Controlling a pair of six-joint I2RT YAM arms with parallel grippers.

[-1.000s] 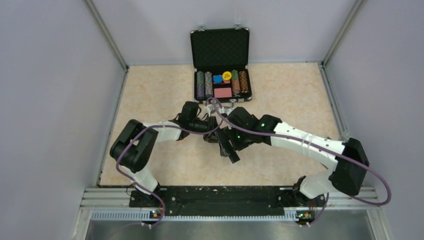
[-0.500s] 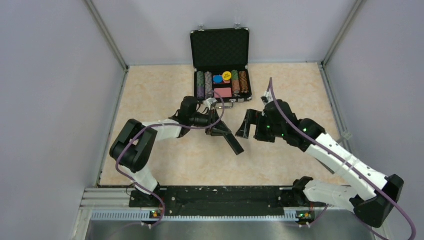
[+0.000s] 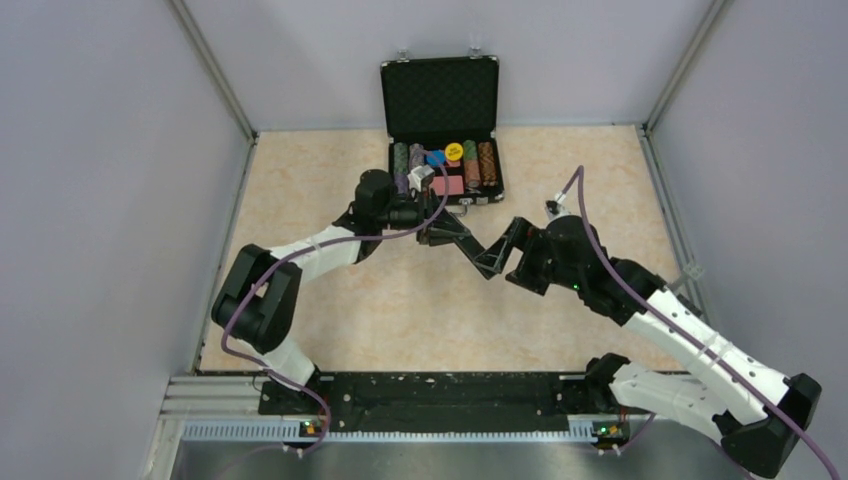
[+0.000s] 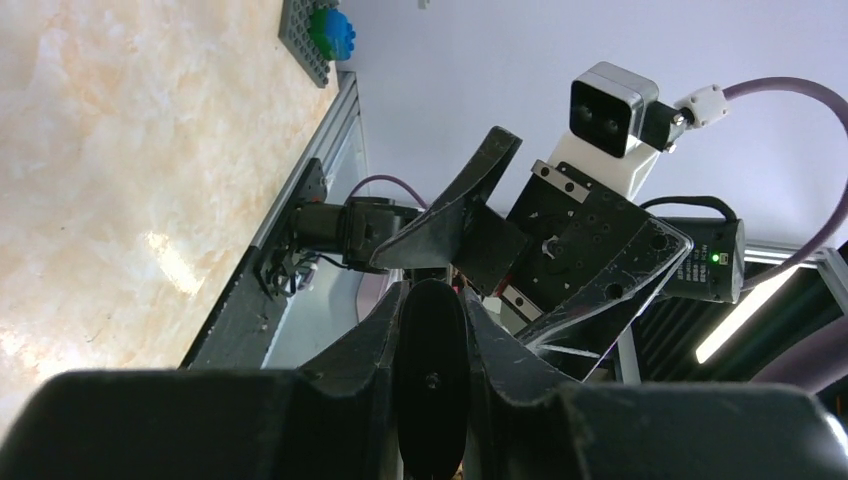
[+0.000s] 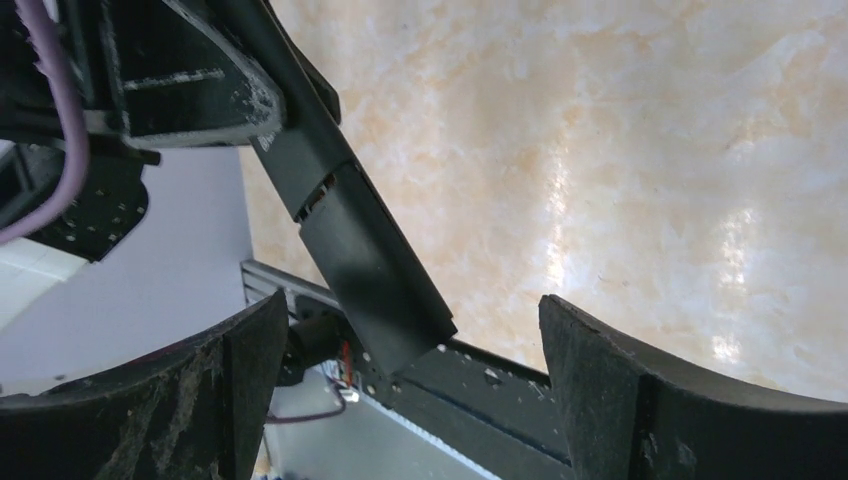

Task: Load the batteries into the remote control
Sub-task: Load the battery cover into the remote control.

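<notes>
Remote control (image 3: pixel 462 240): held above the surface, one end pinched in the left tool (image 3: pixel 432 235), free end between the spread right tool (image 5: pixel 413 330); we advise closing squarely across its edges; batteries unseen.

- The open chip case (image 3: pixel 440 95) stands at the far middle of the tabletop (image 3: pixel 330 310), just beyond the left claw (image 3: pixel 432 234), closing off that way.
- The remote control (image 3: pixel 462 245), clamped in the left claw, juts right into the gap between the wide-spread fingers (image 5: pixel 640 400) of the right claw (image 3: pixel 503 252), with room on both sides.
- Bare tabletop lies open left, right and near.
</notes>
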